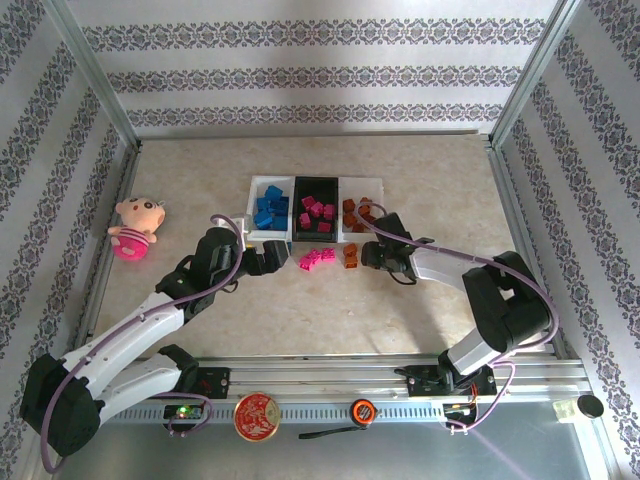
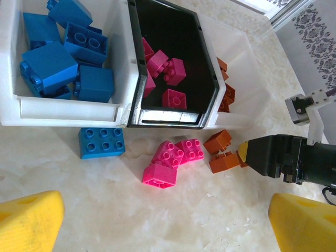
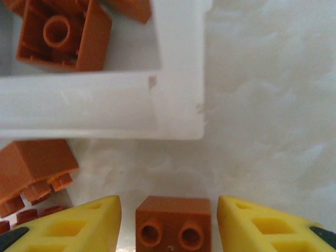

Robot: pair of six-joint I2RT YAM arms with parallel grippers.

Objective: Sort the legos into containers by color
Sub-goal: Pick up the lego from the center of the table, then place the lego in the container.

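The counter (image 1: 440,190) is a pale, marbled beige slab. It is boxed in by walls (image 1: 300,75) papered in grey ornamental bands, with bare metal posts (image 1: 98,85) at the corners. A pink plush doll (image 1: 135,228) lies far off to the left, well apart from everything else. A red round disc (image 1: 256,415) sits on the rail at the near edge.

Three trays stand touching in a row at mid-counter. The left white tray (image 2: 68,113) holds the blue bricks (image 2: 50,65), the black tray (image 2: 173,31) holds magenta bricks (image 2: 174,98), and the right white tray (image 2: 247,79) holds orange bricks (image 3: 60,34).

More bricks lie loose on the counter just in front of the trays. There is a flat blue brick (image 2: 102,142) before the left tray, a cluster of magenta bricks (image 2: 173,160) before the black one, and a few loose orange bricks (image 2: 220,152) before the right one.

The left pincer (image 2: 168,226) hangs above this loose group with its yellow fingers spread wide and nothing between them. From above, its fingers cover most of the loose blue brick.

The right pincer (image 3: 168,220) is low at the right tray's near corner. Its fingers stand on either side of a single orange brick (image 3: 173,223), and a narrow gap shows on each side. Another orange brick (image 3: 31,168) lies just to one side of it.
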